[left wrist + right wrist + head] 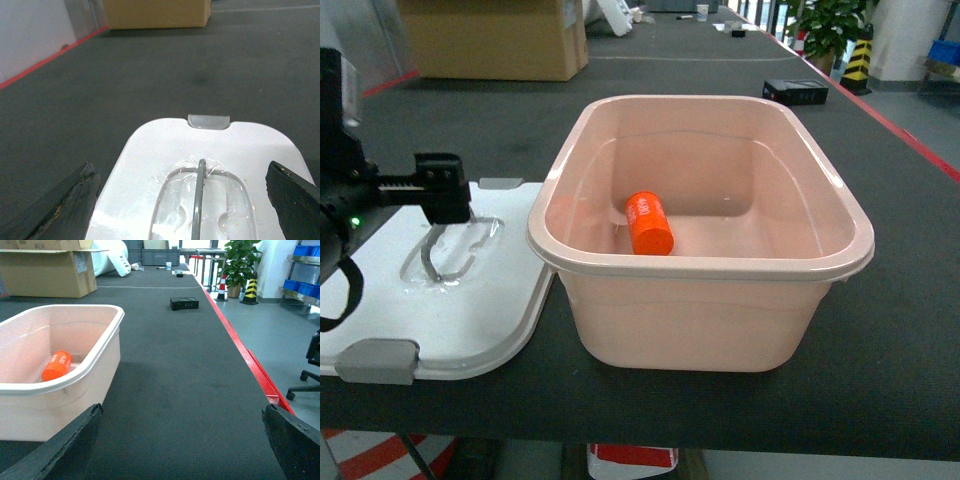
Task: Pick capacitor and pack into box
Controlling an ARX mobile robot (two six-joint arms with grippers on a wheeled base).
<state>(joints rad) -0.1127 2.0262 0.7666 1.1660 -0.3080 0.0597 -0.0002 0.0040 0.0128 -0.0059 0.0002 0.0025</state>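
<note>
The orange capacitor (pixel 650 223) lies on its side on the floor of the pale pink box (pixel 840 215), near the box's left wall; in the right wrist view the capacitor (pixel 56 365) shows inside the box (pixel 107 335). The white lid (pixel 490 310) lies flat on the table left of the box. My left gripper (pixel 442 188) hovers open over the lid (pixel 145 145), its fingers wide on either side of the upright grey handle (pixel 201 195). My right gripper (pixel 182 409) is open over bare dark table, to the right of the box, holding nothing.
A brown cardboard box (pixel 490 38) stands at the far left and a small black box (pixel 795 91) at the far right. A red strip (pixel 240 350) marks the table's right edge. Beyond it are an office chair (pixel 307 367) and blue bins (pixel 302 285).
</note>
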